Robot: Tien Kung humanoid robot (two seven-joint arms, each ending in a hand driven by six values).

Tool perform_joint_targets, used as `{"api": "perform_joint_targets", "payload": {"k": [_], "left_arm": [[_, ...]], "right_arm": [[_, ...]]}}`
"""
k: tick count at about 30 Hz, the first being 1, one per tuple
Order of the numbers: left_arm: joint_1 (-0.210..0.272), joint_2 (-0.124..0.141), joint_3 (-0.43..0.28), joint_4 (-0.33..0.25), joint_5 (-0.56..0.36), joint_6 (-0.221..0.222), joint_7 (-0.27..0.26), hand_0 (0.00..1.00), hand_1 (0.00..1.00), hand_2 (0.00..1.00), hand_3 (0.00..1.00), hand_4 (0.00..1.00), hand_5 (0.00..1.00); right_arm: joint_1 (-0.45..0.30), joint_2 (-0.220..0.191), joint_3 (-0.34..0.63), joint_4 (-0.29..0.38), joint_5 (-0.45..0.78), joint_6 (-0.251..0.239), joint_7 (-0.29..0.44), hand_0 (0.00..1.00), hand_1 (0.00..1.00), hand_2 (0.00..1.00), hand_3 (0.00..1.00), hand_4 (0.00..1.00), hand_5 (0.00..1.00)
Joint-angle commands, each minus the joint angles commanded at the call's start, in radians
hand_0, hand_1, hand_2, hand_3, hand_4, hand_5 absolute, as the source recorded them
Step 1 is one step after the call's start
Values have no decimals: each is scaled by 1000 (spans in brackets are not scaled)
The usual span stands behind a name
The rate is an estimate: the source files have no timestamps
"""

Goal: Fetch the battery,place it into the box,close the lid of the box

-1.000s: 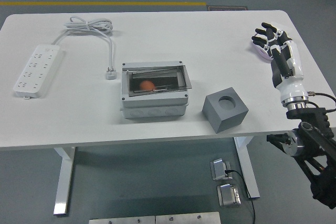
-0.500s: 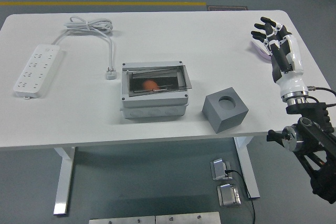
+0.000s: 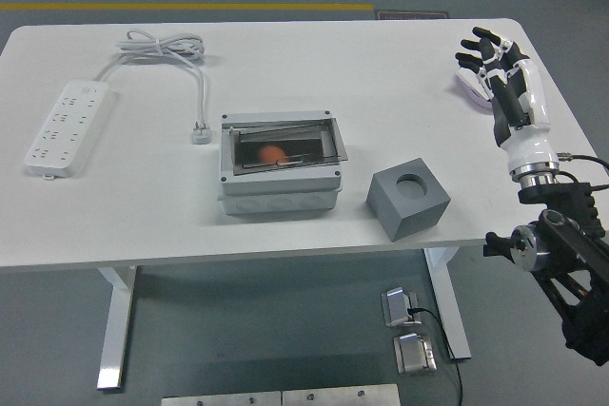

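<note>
Since half a second ago the right hand [image 3: 487,62] has edged slightly toward the far right corner of the white worktop [image 3: 143,206], fingers spread, gripping nothing, hovering over a pale pinkish-white object [image 3: 468,87]. One grey lidded plastic box [image 3: 280,166] sits mid-worktop, lid ajar, with one orange rounded item [image 3: 271,153] inside. One grey cube with a round recess [image 3: 408,198] and one white power strip [image 3: 67,125] are unchanged.

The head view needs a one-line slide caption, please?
Right hand open over a pale object at the white table's far right; grey box sits mid-table.
</note>
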Motion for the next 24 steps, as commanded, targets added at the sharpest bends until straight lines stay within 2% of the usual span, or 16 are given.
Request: {"api": "perform_joint_targets", "payload": {"k": [5, 18, 24], "left_arm": [[2, 0, 1, 0, -3, 1, -1, 639, 687, 586, 568, 578, 20], [11, -6, -2, -1, 3, 5, 1, 639, 688, 586, 568, 577, 18], [9, -5, -2, 0, 5, 5, 0, 639, 686, 587, 569, 577, 17]], "right_arm": [[3, 0, -1, 0, 2, 1, 2, 729, 630, 656, 699, 804, 591], [80, -1, -66, -33, 14, 9, -2, 725, 630, 656, 701, 803, 581], [92, 1, -83, -36, 15, 9, -3, 726, 630, 657, 704, 802, 589]]}}
